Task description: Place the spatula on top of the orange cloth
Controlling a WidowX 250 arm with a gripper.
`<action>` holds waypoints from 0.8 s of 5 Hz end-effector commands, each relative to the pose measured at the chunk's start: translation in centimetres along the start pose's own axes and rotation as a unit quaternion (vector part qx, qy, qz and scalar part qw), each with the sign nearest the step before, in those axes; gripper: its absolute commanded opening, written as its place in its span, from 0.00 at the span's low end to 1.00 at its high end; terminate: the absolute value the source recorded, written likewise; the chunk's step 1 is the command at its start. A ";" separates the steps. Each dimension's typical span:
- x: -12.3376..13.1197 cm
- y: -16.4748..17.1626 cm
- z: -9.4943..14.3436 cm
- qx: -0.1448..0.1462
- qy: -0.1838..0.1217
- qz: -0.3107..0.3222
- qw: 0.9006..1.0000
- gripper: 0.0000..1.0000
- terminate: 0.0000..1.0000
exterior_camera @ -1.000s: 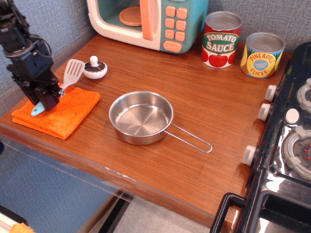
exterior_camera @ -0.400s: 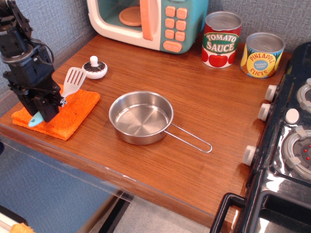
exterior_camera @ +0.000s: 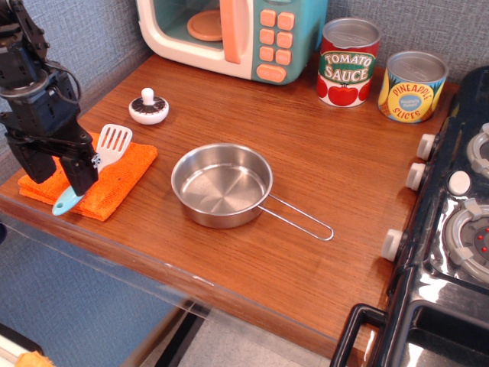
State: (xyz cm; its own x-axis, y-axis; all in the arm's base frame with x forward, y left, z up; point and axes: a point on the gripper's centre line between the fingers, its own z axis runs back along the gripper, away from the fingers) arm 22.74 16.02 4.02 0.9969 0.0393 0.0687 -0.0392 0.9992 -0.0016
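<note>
The spatula, with a white slotted head and a light blue handle, lies on the orange cloth at the table's front left corner. Its head points toward the back and its handle tip reaches just past the cloth's front edge. My gripper stands over the left part of the cloth with its jaws apart. Its right finger covers the middle of the spatula's handle. Part of the cloth is hidden behind the gripper.
A white mushroom toy sits just behind the cloth. A steel pan with a wire handle is to the right. A toy microwave, a tomato sauce can and a pineapple can stand at the back. A toy stove is at the right.
The gripper moved toward the front edge and lowered the spatula onto the cloth. Its jaws have spread apart and the spatula now lies flatter.
</note>
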 end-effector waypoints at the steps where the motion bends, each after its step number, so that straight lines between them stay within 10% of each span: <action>1: 1.8 -2.5 5.6 0.014 -0.060 -0.042 0.997 1.00 0.00; 4: 2.2 -3.0 4.8 0.006 -0.038 -0.028 0.999 1.00 0.00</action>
State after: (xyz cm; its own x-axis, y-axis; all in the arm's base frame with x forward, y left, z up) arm 24.16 13.09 7.36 0.9944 -0.0090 0.1052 0.0100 0.9999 -0.0089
